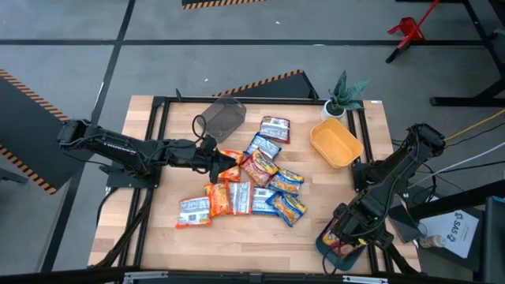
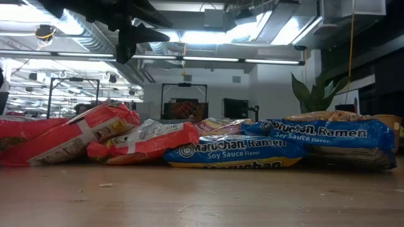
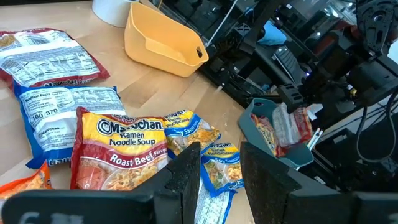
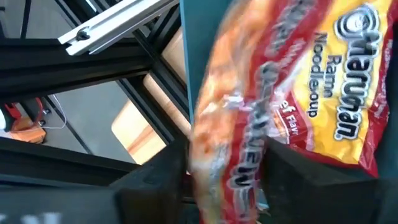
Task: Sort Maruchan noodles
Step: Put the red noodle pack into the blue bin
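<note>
Right end effector (image 1: 345, 235): over the teal bin (image 1: 331, 251) at the counter's near right corner, fingers part-open astride a red-orange packet (image 4: 273, 106); whether gripped or just released, cannot tell. Left end effector (image 1: 223, 160): part-open, empty, above the packet pile (image 1: 252, 189) mid-counter. Step: depositing; next, retreat and fetch another packet.

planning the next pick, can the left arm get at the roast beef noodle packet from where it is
Probably yes. The left gripper hangs just beside the roast beef packet, fingers apart, and nothing lies on top of it; neighbouring packets only overlap its edges.
</note>
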Motion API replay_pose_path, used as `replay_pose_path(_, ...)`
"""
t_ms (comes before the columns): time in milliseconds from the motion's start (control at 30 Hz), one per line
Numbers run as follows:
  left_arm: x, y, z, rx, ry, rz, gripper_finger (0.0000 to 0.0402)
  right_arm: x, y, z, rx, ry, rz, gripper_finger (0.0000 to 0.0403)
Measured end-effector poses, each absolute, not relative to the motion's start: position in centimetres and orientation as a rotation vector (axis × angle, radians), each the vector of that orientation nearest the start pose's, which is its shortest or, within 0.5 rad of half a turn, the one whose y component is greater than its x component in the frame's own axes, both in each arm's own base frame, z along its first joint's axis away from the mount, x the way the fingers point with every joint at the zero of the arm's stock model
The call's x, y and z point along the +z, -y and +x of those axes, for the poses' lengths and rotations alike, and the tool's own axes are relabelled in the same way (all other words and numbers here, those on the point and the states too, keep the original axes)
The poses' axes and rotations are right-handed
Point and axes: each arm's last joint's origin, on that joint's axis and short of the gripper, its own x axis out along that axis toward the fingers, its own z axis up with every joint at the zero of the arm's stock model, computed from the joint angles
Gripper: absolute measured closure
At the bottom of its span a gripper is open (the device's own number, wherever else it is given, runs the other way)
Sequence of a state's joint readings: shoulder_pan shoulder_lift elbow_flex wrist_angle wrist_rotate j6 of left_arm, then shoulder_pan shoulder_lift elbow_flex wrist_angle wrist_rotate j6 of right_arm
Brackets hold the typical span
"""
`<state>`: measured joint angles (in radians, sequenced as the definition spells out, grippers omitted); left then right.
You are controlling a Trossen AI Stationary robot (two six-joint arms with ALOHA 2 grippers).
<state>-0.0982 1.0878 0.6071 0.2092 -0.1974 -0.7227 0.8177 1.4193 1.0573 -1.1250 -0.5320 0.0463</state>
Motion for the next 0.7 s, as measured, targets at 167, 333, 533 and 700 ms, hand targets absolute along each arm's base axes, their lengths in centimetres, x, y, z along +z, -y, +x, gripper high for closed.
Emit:
replay_pose_path(167, 25.1, 1.7, 23.4, 0.190, -0.221, -0.678, 0.0294, 24.1, -18.2, 15.3, 0.995, -1.590, -0.231, 0.0197)
replay_pose_path(333, 25.1, 1.8, 23.4, 0.183, -0.223, -0.679, 0.0294, 24.2, -17.2, 15.9, 0.856, -1.594, -0.286, 0.0197)
replay_pose_path(533, 25.1, 1.8, 23.4, 0.183, -0.223, -0.679, 0.0294, 25.5, -15.7, 18.0, 0.739, -1.543, -0.254, 0.0198)
replay_pose_path(700, 25.1, 1.8, 23.4, 0.183, -0.223, -0.680, 0.0294, 26.3, -14.6, 19.4, 0.634, -1.496, -0.229, 0.0198)
